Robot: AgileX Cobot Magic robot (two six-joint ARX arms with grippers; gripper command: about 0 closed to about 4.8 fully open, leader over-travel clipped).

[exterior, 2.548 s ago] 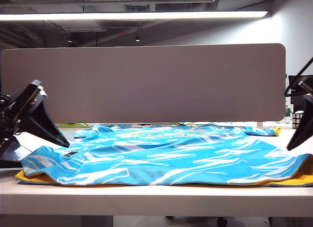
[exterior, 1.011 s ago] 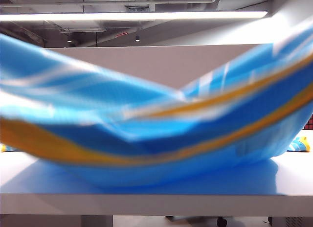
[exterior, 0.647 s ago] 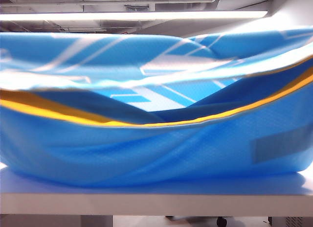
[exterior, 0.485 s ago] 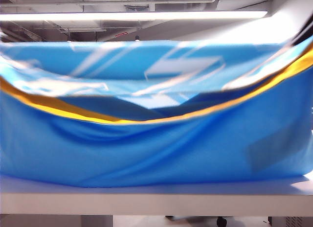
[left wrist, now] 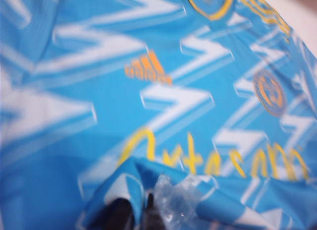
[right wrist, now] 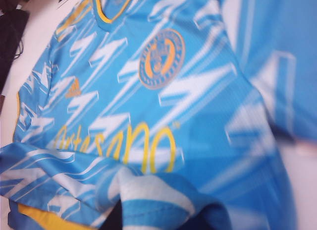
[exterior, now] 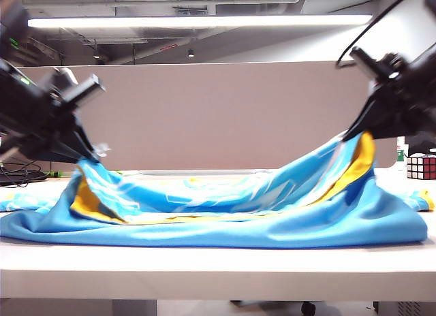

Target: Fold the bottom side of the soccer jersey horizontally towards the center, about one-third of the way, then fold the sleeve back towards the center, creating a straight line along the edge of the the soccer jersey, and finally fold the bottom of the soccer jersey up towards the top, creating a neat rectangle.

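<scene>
- The counter point(exterior: 218, 261) edge runs across the bottom of the exterior view; the soccer jersey point(exterior: 225, 217) lies on it in a low, wide heap that spans nearly the full width, its plain blue fold nearest the camera
- The cloth looks thin, light and glossy, so I judge it will slide on itself and sag wherever it is unsupported; it has no stiffness to hold a crease unless pressed flat
- At the left of the frame the left hand point(exterior: 95, 152) pinches a raised corner where yellow lining shows; in its wrist view the fingertips point(left wrist: 121, 212) are clenched on a bunched flap of fabric, with the chest lettering spread below
- At the right of the frame the right hand point(exterior: 361, 132) lifts the other corner higher, the bottom of the soccer jersey point(exterior: 357, 163) hanging from it as a yellow band; its wrist view shows fabric gathered at the hand, which is closed and, by the tented cloth, grasping the jersey
- Best holds, in my judgement, are the hem corners, taken through the doubled trim, kept level and taut so the edge lands straight
- Farther back at the right a puzzle cube point(exterior: 421, 166) sits on the counter, and a grey partition point(exterior: 225, 112) closes the scene
</scene>
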